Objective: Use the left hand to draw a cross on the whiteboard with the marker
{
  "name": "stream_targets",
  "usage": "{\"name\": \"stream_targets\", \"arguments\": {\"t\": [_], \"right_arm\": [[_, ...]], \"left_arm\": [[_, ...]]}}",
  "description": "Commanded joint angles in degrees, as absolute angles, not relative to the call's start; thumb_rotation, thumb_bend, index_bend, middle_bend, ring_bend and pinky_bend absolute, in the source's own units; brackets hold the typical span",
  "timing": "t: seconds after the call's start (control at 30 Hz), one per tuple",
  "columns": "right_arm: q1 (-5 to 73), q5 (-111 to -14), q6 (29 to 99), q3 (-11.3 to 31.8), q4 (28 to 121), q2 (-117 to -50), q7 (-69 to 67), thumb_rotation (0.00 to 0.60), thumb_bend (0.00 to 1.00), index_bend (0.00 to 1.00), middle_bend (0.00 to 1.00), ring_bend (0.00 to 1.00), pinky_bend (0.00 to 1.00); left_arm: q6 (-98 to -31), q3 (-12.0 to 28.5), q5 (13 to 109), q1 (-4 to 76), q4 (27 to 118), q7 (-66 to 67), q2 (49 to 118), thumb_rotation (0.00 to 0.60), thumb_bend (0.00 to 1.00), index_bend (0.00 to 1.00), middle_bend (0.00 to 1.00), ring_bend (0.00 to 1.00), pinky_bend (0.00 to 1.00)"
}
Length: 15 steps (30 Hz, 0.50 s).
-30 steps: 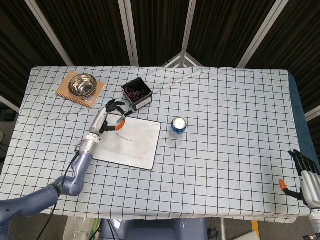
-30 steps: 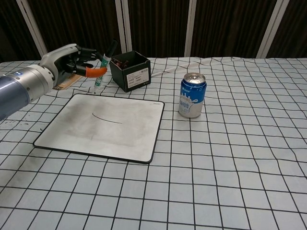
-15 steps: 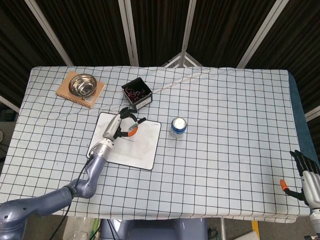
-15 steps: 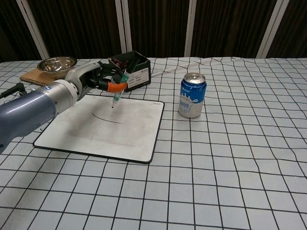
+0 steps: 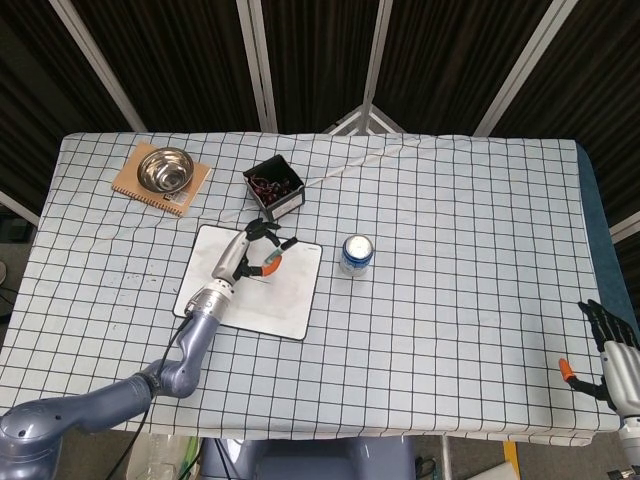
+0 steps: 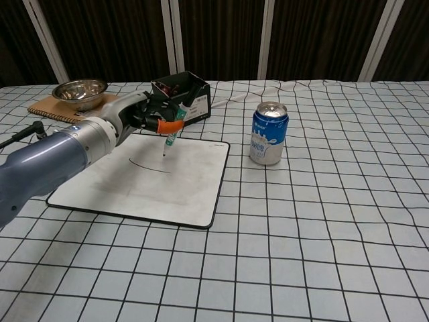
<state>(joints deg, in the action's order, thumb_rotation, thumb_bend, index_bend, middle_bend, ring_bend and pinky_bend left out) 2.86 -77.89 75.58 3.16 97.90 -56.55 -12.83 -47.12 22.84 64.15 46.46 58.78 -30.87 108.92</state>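
Observation:
A white whiteboard (image 6: 100,184) (image 5: 290,300) lies on the checked cloth, left of centre, with one thin curved line (image 6: 149,165) drawn on it. My left hand (image 6: 146,115) (image 5: 254,252) hovers over the board's far part and holds a marker (image 6: 171,133) nearly upright, tip down. The tip hangs just above the board, near the right end of the line. My right hand (image 5: 610,352) is held above the table's front right corner, fingers spread and holding nothing; the chest view does not show it.
A blue drink can (image 6: 269,133) stands just right of the board. A black box (image 6: 181,97) sits right behind the left hand. A metal bowl (image 6: 80,90) on a brown pad is at the far left.
My left hand has carried the marker from beyond the board's far left edge rightwards and towards me, over the board, and lowered its tip close to the drawn line.

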Motion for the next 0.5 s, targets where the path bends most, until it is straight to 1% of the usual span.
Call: {"name": "stream_targets", "arguments": {"t": [0.03, 0.5], "right_arm": [[2.9, -77.8, 75.5, 3.2, 97.9, -56.5, -12.8, 0.600, 0.35, 0.00, 0.00, 0.00, 0.00], [2.9, -77.8, 75.6, 3.2, 98.0, -56.5, -12.5, 0.600, 0.35, 0.00, 0.00, 0.00, 0.00]], "left_arm": [[-46.9, 22.8, 64.1, 46.6, 58.6, -30.8, 109.2, 0.600, 0.55, 0.71, 0.20, 0.00, 0.02], [-46.3, 22.0, 64.1, 46.4, 58.2, -29.9, 109.4, 0.600, 0.55, 0.71, 0.20, 0.00, 0.02]]}}
